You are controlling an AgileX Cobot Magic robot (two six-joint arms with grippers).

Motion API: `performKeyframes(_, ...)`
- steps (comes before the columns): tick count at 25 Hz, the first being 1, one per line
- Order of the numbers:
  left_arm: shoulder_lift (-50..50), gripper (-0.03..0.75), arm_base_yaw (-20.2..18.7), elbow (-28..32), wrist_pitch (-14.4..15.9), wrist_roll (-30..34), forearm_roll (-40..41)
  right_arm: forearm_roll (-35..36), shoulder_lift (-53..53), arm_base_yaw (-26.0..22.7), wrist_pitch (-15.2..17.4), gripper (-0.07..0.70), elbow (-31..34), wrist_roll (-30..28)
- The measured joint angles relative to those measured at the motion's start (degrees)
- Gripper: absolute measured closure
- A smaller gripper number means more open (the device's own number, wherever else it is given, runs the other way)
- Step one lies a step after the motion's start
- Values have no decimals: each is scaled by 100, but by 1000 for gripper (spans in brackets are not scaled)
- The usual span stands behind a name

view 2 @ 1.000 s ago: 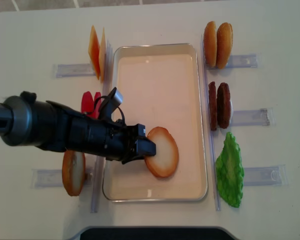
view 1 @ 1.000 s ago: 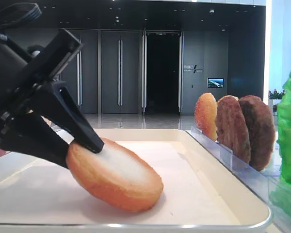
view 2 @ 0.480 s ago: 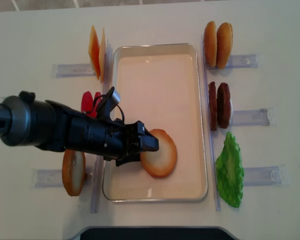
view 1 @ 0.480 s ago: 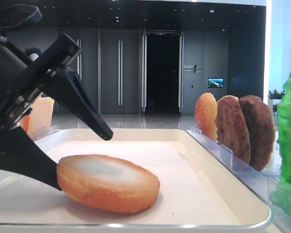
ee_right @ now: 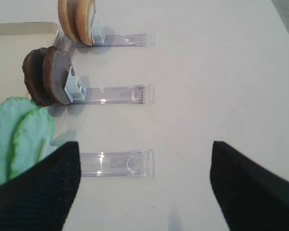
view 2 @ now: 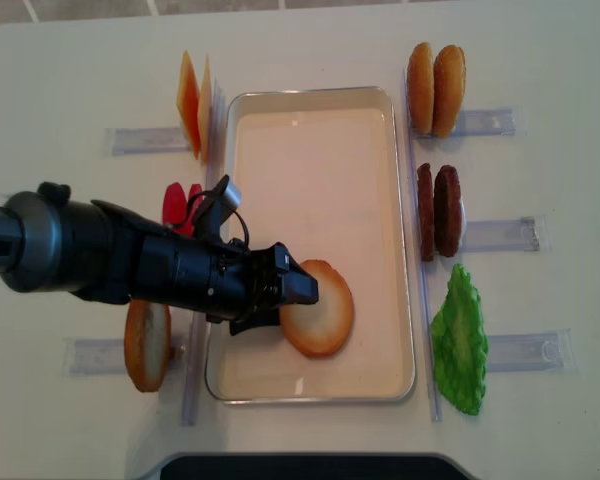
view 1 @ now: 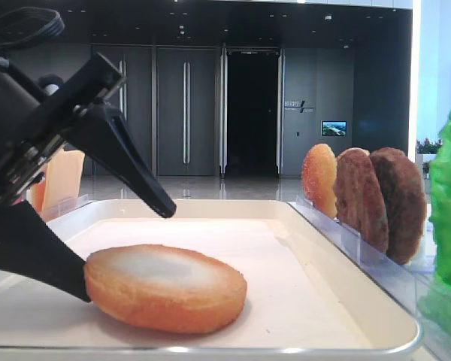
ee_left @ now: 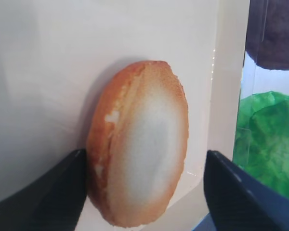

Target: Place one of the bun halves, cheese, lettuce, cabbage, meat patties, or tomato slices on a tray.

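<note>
The left pincer (view 2: 292,302), jaws apart, flanks the bun half (view 2: 318,308) at the tray's (view 2: 380,98) six o'clock; a careless retreat risks dragging it.

office lobby or hall, tall dark doors (view 1: 186,113), polished floor, small wall screen (view 1: 334,128), white demo table (view 2: 70,90)

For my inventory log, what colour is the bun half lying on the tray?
Golden-brown crust, pale whitish top face: bun half, best in the high exterior view.
</note>
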Motion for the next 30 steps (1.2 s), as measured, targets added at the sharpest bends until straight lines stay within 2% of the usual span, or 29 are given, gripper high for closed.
performKeyframes(9, -67, 148, 0, 0, -1, -18, 122, 0, 0, 0, 0, 76, 0, 0)
performKeyframes(12, -243, 148, 0, 0, -103, -78, 211, 0, 0, 0, 0, 76, 0, 0)
performKeyframes(15, -436, 148, 0, 0, -242, -408, 481, 0, 0, 0, 0, 76, 0, 0)
performKeyframes(24, -1064, 148, 0, 0, -414, -1534, 1685, 0, 0, 0, 0, 76, 0, 0)
performKeyframes(30, -1800, 148, 0, -7, -433, -1912, 2100, 0, 0, 0, 0, 76, 0, 0)
